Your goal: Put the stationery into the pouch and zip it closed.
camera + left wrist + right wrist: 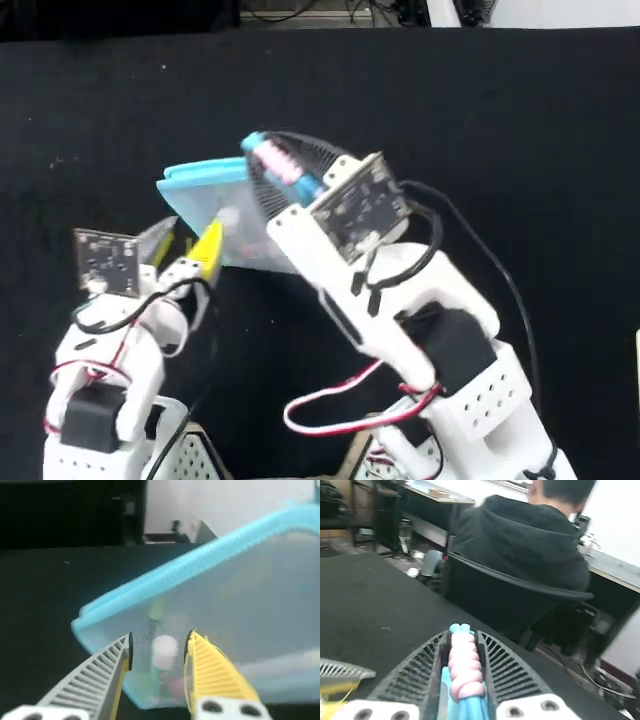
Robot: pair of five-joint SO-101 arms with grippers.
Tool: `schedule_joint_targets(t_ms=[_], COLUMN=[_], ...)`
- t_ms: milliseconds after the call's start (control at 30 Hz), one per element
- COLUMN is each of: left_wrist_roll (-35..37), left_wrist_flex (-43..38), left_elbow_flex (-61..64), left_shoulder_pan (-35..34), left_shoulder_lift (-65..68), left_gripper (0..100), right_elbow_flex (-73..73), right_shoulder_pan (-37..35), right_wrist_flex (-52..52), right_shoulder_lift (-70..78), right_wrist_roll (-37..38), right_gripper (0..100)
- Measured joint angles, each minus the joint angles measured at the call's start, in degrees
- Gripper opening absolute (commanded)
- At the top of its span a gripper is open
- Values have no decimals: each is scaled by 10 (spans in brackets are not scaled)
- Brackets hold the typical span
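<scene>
**Status: pouch lifted between two hands**

**Count**
- Two arms, two hands.
- One pouch [210, 195]: clear mesh with a light-blue zip band [200, 560] along one long edge.
- One pink pull cord [464, 665], knotted, at the corner of the pouch farthest from the arm bases.
- Three colour patches inside the pouch: a white item [164, 647], a green patch [156, 610] and a pink patch [175, 686]. All are blurred behind the mesh, so neither their kind nor their true number can be made out.

**Hand state**
- The right hand [462, 632] is clamped on the pull cord. Its black ribbed fingers press the cord from both sides, with blue material just beneath the pink.
- The left hand [160, 640] is narrowly parted. The grey finger [95, 680] and the yellow finger [210, 680] straddle the corner of the pouch nearest the arm bases. Whether either finger presses on the mesh cannot be told.

**Pouch location**
- The pouch sits tilted above the black table [500, 120], between the two hands, with the zip band on its far side.

**Hidden or cut off**
- In the high view, the right arm [420, 330] covers the right part of the pouch.
- In the left wrist view, the far end of the pouch runs out of frame.
- Whether the zip is open or closed cannot be told.
</scene>
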Motion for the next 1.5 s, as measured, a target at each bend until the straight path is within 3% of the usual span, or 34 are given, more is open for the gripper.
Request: schedule_joint_targets(t_ms=[167, 367, 600, 800, 1067, 1233, 1367, 1500], left_wrist_roll=[-30, -55, -58, -76, -94, -86, -22, 1], left_wrist_flex=[17, 17, 17, 16, 9, -87, -201, -226], left_elbow_flex=[-38, -54, -54, -18, 41, 89, 152, 176], left_shoulder_pan=[-76, -163, -173, -83, 84, 156, 164, 167], left_shoulder_lift=[-4, -4, -4, -4, -2, 0, 2, 2], left_gripper=[192, 192, 192, 192, 188, 188, 188, 188], right_elbow_flex=[0, -12, -57, -64, -58, -32, -29, -28], right_shoulder_pan=[-64, -78, -78, -71, -2, 3, 3, 0], right_wrist_flex=[25, 84, 111, 76, -21, -63, -65, -41], right_shoulder_lift=[0, -1, -2, -1, 3, 37, 39, 28], right_wrist_roll=[0, 12, 66, 69, 69, 69, 69, 67], right_gripper=[11, 11, 11, 11, 11, 11, 11, 11])
